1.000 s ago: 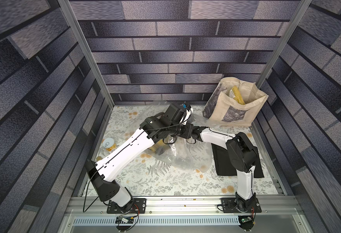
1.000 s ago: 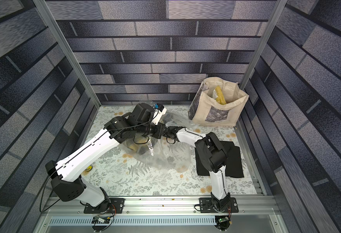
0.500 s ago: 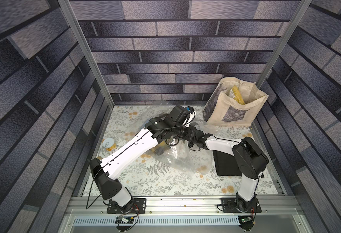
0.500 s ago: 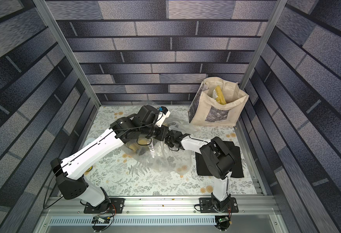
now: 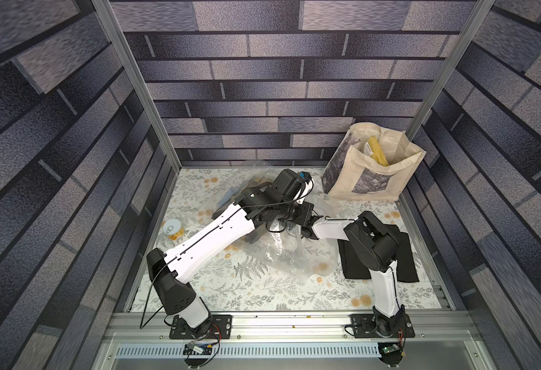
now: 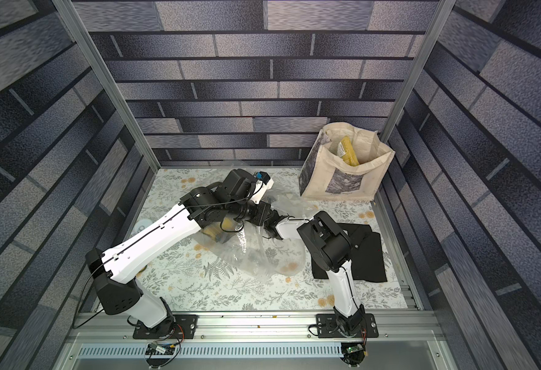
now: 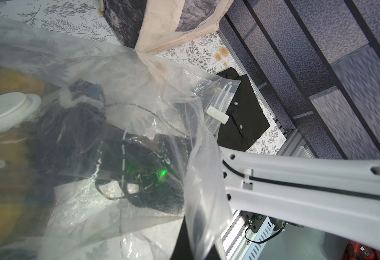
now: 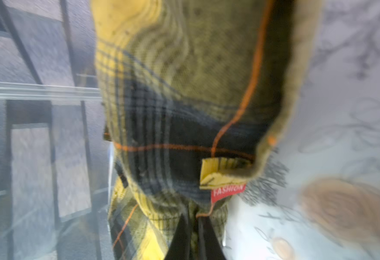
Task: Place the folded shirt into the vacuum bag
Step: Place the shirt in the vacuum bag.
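Over mid-worktop (image 5: 246,298), L arm lies stretched long from its front-L base. Its forearm climbs diagonally to ctr-back, w/ the wrist folded over & pointing toward the R side. L tool (image 5: 312,219) is pressed together. On the L wrist cam a strip of the vacuum bag (image 5: 282,256) runs right down into it, so I read it as nipping the film, tho the contact itself is hazy.

R arm: base front-R, upper link near upright, elbow bent sharp above the black shirt (image 5: 403,256). Its white forearm runs about level toward ctr, and the wrist goes into the bag's mouth just under the L wrist. R tool (image 8: 193,221) is hidden from above. On its own cam both fingers (image 8: 180,243) are nearly together w/ a fold of the plaid shirt (image 8: 184,101) nipped between them.

That shirt, yellow/dk check w/ a red label, sits inside the clear bag. Bag is crumpled & partly lifted off the worktop, and its valve cap (image 7: 6,108) shows on the L wrist cam. Black shirt lies flat outside the bag, R side. Tote bag (image 5: 368,179) stands upright, back-R corner.
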Available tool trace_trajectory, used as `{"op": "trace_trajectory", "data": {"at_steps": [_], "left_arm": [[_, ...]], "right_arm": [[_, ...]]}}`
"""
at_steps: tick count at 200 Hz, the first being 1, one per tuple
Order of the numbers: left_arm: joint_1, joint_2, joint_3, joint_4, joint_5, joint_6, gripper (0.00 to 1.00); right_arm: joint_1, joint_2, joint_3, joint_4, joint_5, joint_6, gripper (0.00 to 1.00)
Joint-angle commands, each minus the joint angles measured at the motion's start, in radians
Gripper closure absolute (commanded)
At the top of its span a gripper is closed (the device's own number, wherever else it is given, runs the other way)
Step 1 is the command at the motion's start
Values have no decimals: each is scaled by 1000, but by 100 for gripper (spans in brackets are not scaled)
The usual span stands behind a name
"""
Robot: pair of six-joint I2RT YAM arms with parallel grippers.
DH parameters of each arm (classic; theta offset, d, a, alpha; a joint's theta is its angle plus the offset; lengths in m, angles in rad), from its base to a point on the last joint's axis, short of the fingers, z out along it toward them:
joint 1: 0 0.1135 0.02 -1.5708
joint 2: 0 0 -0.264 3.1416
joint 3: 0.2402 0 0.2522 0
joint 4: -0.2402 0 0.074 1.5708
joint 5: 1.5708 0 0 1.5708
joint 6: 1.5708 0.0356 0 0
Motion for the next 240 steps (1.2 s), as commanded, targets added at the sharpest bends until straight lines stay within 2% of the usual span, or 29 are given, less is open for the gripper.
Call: {"op": "trace_trajectory", "data": {"at_steps": [1, 32, 42, 46, 58, 69, 80, 114, 164, 183, 215, 240], "left_arm": [[-8, -1, 21, 0, 15, -14, 96], [19, -26, -11, -10, -7, -11, 96], [36, -44, -35, 0, -9, -16, 96], [44, -50, -45, 5, -9, -18, 96], [67, -66, -68, 19, -5, -23, 96], [82, -76, -80, 22, -8, -24, 96], [100, -83, -96, 33, -8, -24, 96], [138, -75, -122, 68, -4, -24, 96], [175, -23, -97, 111, -1, -26, 96], [183, -3, -87, 80, -35, 1, 96], [190, -17, -144, 99, -12, 0, 95], [189, -33, -191, 132, 6, -15, 94]], "right_arm": [[0, 59, 97, 52, 49, 42, 90], [0, 119, 94, 86, 2, 88, 83], [0, 98, 66, 88, -5, 76, 73], [1, 83, 53, 82, -5, 65, 64], [1, 44, 21, 69, -11, 34, 48], [0, -2, -17, 49, -16, 15, 39], [2, -48, -68, 53, -21, 5, 35], [22, -185, -241, 43, -18, -8, 33], [97, -286, -336, -126, 31, -125, 33], [107, -371, -343, -226, 49, -185, 33], [101, -547, -289, -532, 138, -325, 33], [70, -653, -283, -673, 115, -396, 33]]}}
